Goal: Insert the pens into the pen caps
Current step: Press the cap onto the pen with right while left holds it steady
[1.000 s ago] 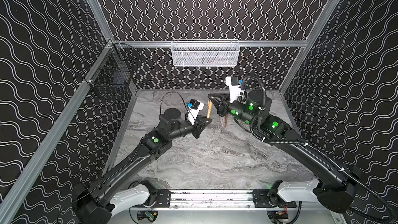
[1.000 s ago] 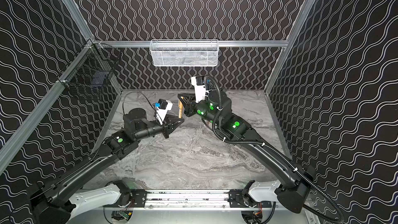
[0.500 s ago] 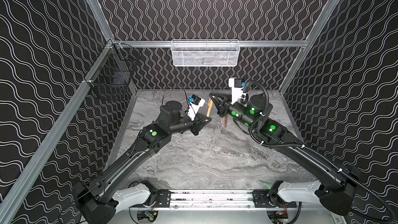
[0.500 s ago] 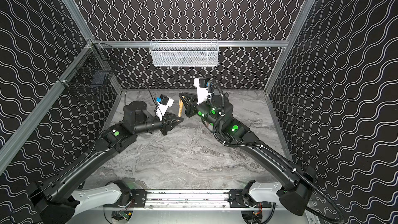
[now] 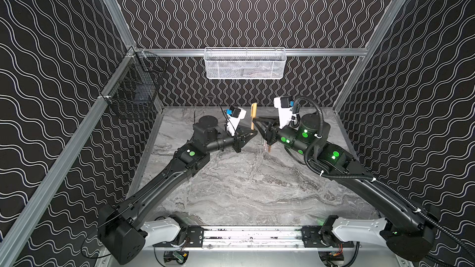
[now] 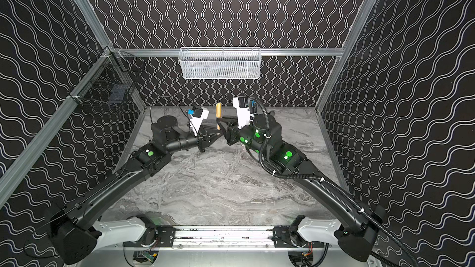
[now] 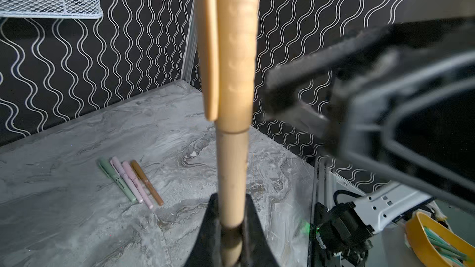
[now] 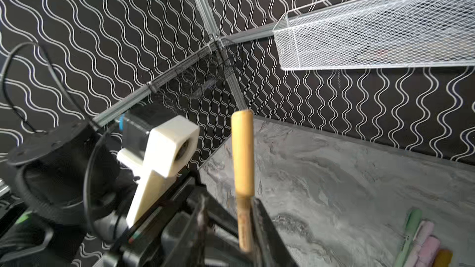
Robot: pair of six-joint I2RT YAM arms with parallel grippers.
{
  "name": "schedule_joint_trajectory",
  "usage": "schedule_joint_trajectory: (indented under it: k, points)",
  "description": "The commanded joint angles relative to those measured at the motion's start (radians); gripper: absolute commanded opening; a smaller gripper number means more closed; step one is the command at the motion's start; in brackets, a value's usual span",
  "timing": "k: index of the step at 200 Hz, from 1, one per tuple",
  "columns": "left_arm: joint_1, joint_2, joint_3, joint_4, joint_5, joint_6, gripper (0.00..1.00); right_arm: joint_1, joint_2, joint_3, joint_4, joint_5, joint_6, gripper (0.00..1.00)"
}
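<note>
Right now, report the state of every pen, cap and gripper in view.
Tan pen: upright, capped, held by its lower barrel.
Tan cap: seated on the pen's upper end.
Left gripper: shut on the pen.
Right gripper: open, close to the pen, not gripping it.
Four other pens: they look capped, lying side by side on the table.

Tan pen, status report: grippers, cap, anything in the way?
Left gripper shut on tan pen, upright. Cap on its top end. Right gripper open beside cap. Four capped pens lie on table, well clear.
</note>
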Motion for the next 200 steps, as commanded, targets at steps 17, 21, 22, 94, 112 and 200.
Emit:
schedule_joint_trajectory:
  k: [17, 21, 22, 94, 112, 200]
  points:
    - [0.000, 0.012, -0.054, 0.118, 0.008, -0.017, 0.00, -0.002, -0.071, 0.027, -0.049, 0.072, -0.065, 0.50]
    - [-0.001, 0.010, -0.060, 0.125, 0.007, -0.022, 0.00, -0.001, -0.080, 0.021, -0.049, 0.079, -0.068, 0.51]
    - [0.000, 0.009, -0.060, 0.128, 0.006, -0.023, 0.00, -0.001, -0.081, 0.020, -0.049, 0.081, -0.069, 0.51]
    - [0.000, -0.057, -0.107, 0.112, -0.202, -0.038, 0.00, -0.002, -0.170, -0.148, 0.040, 0.143, -0.057, 0.52]
    - [-0.001, -0.071, -0.117, 0.108, -0.257, -0.045, 0.00, -0.002, -0.137, -0.149, 0.029, 0.110, -0.042, 0.49]
    - [0.000, -0.097, -0.140, 0.121, -0.307, -0.050, 0.00, 0.000, -0.003, -0.093, 0.009, -0.133, 0.002, 0.40]
